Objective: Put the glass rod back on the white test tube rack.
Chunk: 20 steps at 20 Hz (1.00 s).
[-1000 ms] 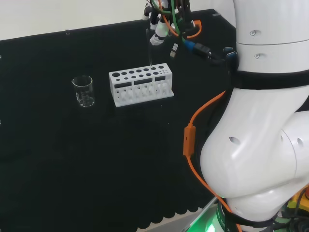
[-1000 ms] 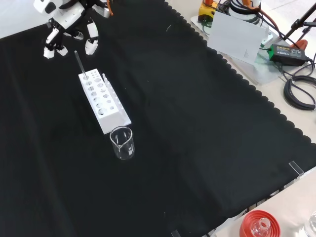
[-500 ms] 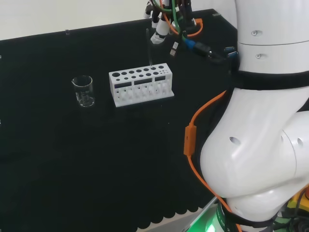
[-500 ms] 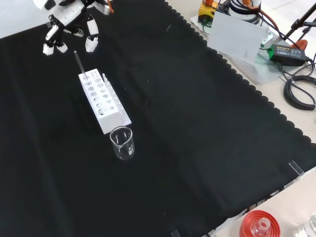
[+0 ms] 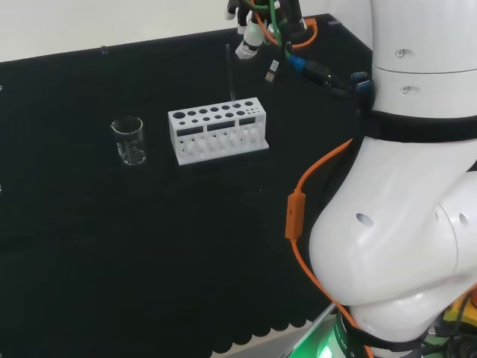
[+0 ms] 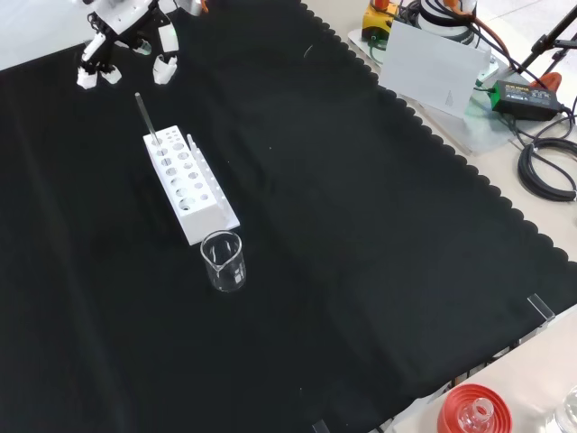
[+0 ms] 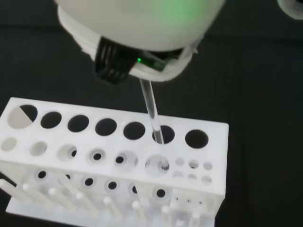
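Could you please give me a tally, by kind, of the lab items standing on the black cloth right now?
Glass rod, standing in a hole of the rack: 1
White test tube rack: 1
Clear glass beaker: 1
Total: 3

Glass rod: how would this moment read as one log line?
glass rod: standing in a hole of white rack | hand: above it, apart, open | beaker: untouched
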Tool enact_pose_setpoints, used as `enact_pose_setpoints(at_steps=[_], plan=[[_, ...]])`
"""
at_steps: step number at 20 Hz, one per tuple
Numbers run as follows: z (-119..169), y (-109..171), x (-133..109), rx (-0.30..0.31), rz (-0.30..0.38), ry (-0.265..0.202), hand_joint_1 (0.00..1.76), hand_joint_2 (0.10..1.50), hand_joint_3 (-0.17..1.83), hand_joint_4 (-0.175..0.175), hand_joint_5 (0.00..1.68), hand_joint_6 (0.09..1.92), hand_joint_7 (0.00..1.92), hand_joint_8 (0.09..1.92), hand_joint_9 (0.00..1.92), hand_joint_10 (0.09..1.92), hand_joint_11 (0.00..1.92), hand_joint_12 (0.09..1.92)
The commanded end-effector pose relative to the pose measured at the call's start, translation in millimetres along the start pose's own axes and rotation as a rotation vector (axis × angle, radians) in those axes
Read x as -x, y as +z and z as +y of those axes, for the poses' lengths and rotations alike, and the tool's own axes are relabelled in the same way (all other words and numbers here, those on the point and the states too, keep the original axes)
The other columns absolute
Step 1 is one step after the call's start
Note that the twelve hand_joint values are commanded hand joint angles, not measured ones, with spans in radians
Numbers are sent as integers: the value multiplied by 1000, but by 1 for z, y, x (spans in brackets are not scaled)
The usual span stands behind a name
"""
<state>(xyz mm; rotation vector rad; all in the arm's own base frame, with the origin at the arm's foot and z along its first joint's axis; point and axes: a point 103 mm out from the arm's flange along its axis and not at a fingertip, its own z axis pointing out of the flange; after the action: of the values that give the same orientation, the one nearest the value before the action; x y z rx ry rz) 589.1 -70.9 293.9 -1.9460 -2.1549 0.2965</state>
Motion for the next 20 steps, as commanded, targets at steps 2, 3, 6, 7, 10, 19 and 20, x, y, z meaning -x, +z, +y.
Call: enact_pose_setpoints(at_steps=[2, 3, 6, 7, 10, 19, 20], plan=[[-28, -23, -1, 58, 36, -10, 1184, 425, 660, -121, 270, 481, 757, 812, 1920, 89, 1920, 432], [-30, -25, -1, 62, 35, -12, 1185, 426, 659, -122, 274, 482, 758, 812, 1920, 89, 1920, 432], [-32, -29, 0, 71, 31, -15, 1185, 429, 656, -123, 284, 486, 760, 809, 1920, 87, 1920, 434], [-34, -30, 1, 76, 31, -14, 1186, 430, 655, -123, 286, 487, 761, 808, 1920, 87, 1920, 434], [-38, -32, 6, 78, 30, -8, 1186, 432, 653, -125, 293, 489, 762, 807, 1920, 87, 1920, 435], [-40, -34, 4, 74, 21, 4, 1192, 439, 648, -126, 314, 501, 763, 802, 1920, 87, 1920, 438], [-38, -34, 3, 67, 23, 23, 1193, 439, 648, -127, 317, 503, 763, 801, 1920, 87, 1920, 438]])
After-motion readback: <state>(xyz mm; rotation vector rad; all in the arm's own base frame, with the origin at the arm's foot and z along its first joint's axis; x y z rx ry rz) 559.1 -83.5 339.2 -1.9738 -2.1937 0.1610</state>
